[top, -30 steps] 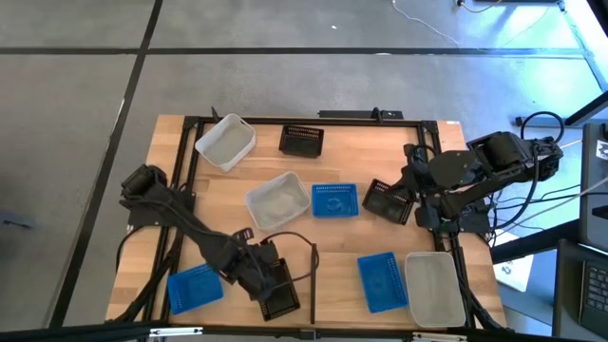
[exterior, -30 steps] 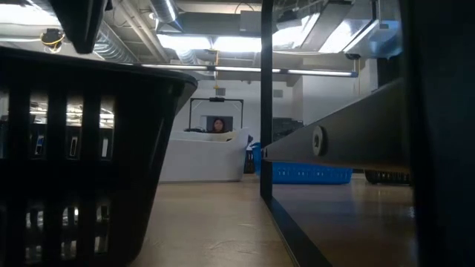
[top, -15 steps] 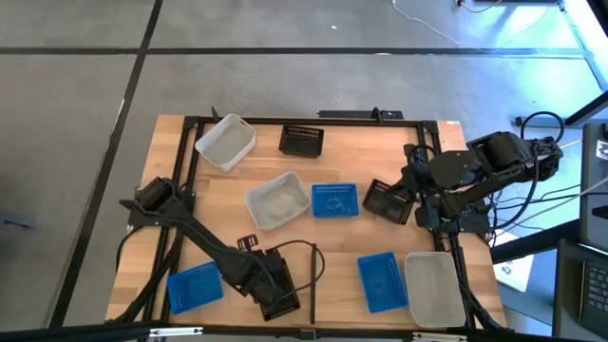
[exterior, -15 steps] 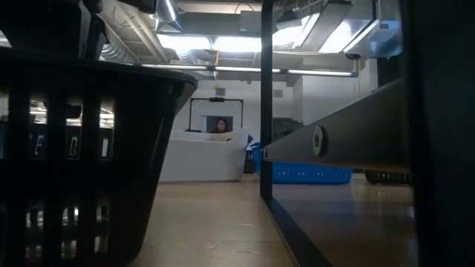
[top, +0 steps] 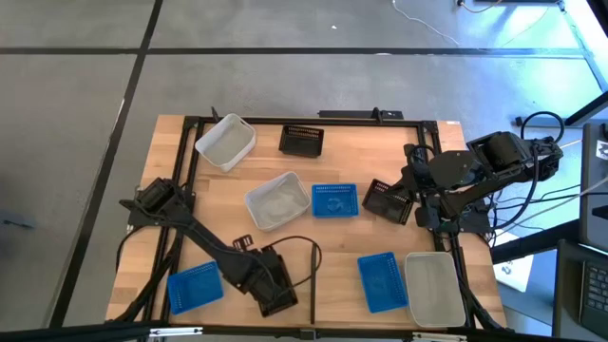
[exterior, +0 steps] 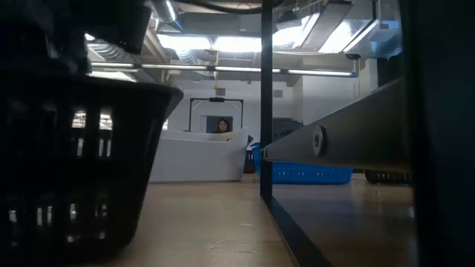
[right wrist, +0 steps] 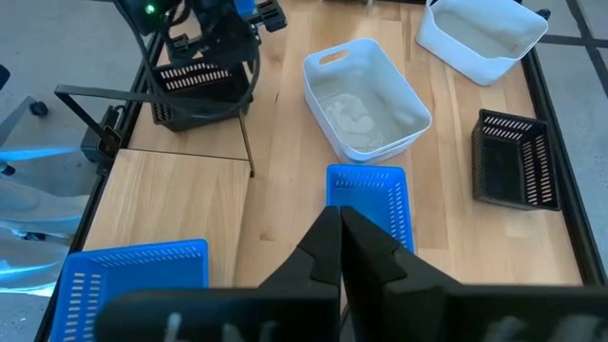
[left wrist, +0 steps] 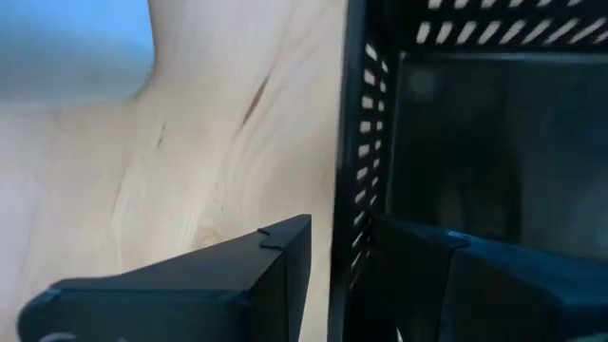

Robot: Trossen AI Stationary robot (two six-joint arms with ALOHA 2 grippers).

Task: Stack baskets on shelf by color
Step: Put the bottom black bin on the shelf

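Note:
My left gripper [top: 269,282] is at the table's near edge, open over a black slotted basket [top: 280,296], which fills the left of the low view [exterior: 74,163]. The other black baskets [top: 302,141] [top: 386,200], three white [top: 225,141] [top: 278,200] [top: 435,288] and three blue [top: 334,199] [top: 383,281] [top: 195,285] stand on their bases. The pale shelf [top: 337,280] lies flat, its black bar [top: 313,285] beside the straddled basket. My right gripper [right wrist: 338,237] is shut, over the right-hand black basket, which its wrist view hides. My left gripper straddles one slotted side wall [left wrist: 359,161] of the black basket, with one finger [left wrist: 418,261] inside the tub and the other finger [left wrist: 275,256] outside. The fingers come from above, slanting from the table's left. The basket stays upright; whether its base is on the table, I cannot tell.
The black table frame [top: 180,180] runs under my left arm. A blue basket [exterior: 300,172] shows beyond the upright bar [exterior: 266,96] in the low view. Bare wood lies between the middle white basket and the shelf. A person sits at a far desk [exterior: 220,126].
My left gripper has come down onto the black basket at the near edge and straddled its wall. In the low view the basket has shifted a little toward the left and looks smaller than before.

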